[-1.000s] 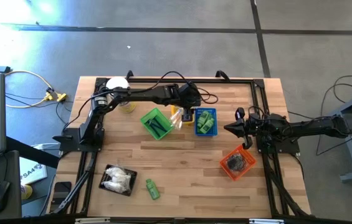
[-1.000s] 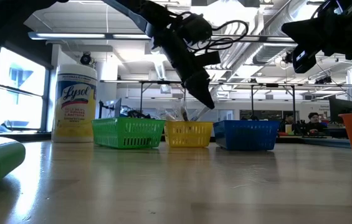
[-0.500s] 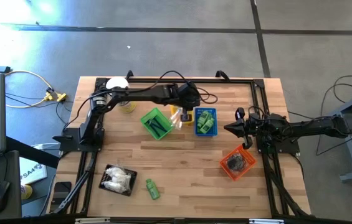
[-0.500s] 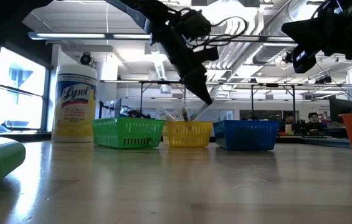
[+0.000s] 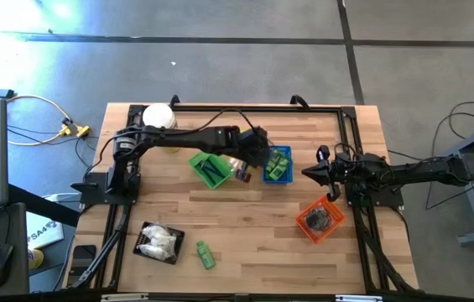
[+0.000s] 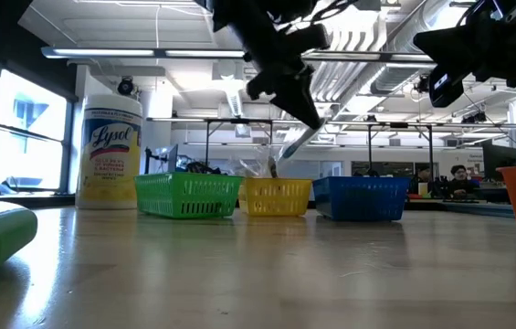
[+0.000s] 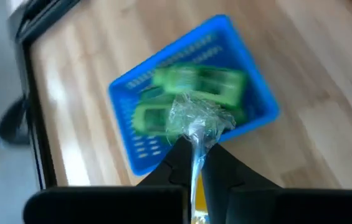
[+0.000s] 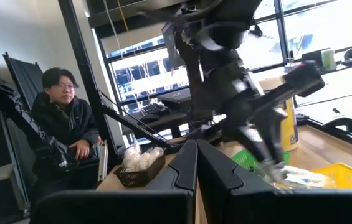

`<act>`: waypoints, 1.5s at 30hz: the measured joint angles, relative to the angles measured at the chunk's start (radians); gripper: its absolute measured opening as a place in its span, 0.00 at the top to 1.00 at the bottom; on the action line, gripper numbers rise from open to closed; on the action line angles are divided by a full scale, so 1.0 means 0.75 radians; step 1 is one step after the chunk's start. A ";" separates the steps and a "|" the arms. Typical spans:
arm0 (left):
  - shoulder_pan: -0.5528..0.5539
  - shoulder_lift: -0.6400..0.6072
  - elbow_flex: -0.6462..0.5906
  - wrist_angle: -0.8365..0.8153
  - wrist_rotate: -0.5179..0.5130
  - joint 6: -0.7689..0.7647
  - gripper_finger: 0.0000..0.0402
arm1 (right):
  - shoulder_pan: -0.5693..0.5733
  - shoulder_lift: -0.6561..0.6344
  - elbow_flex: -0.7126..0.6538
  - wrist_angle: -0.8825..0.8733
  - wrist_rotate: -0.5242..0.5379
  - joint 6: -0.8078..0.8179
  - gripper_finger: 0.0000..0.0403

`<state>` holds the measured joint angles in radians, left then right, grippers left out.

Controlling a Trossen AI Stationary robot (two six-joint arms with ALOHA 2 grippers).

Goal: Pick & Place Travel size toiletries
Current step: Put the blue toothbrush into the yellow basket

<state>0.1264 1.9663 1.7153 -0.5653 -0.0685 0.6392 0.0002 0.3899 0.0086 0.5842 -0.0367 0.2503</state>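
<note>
High view: left gripper (image 5: 243,172) hangs over the table's far middle, between the green basket (image 5: 210,166) and blue basket (image 5: 277,164). Right gripper (image 5: 310,174) waits near the right edge, beyond the orange basket (image 5: 320,219). A green bottle (image 5: 205,254) and a black tray (image 5: 158,242) lie by the near left corner.

Low view: left gripper (image 6: 309,125) is raised above the yellow basket (image 6: 277,196), pinching a clear wrapped toothbrush (image 6: 292,146).

Left wrist view: its jaws are clamped on the toothbrush (image 7: 195,134), over the blue basket (image 7: 253,81) holding green bottles (image 7: 200,82).

Right wrist view: its fingers (image 8: 188,162) are pressed together, holding nothing; a seated person (image 8: 62,130) is beyond.
</note>
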 joint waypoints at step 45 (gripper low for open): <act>0.067 -0.173 -0.287 -0.145 0.251 1.133 0.99 | -0.001 0.010 0.000 -0.036 0.048 -0.016 1.00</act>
<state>0.1764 1.8366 1.4997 -0.6743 0.1195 1.4892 -0.0002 0.3971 0.0088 0.5571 -0.0006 0.2382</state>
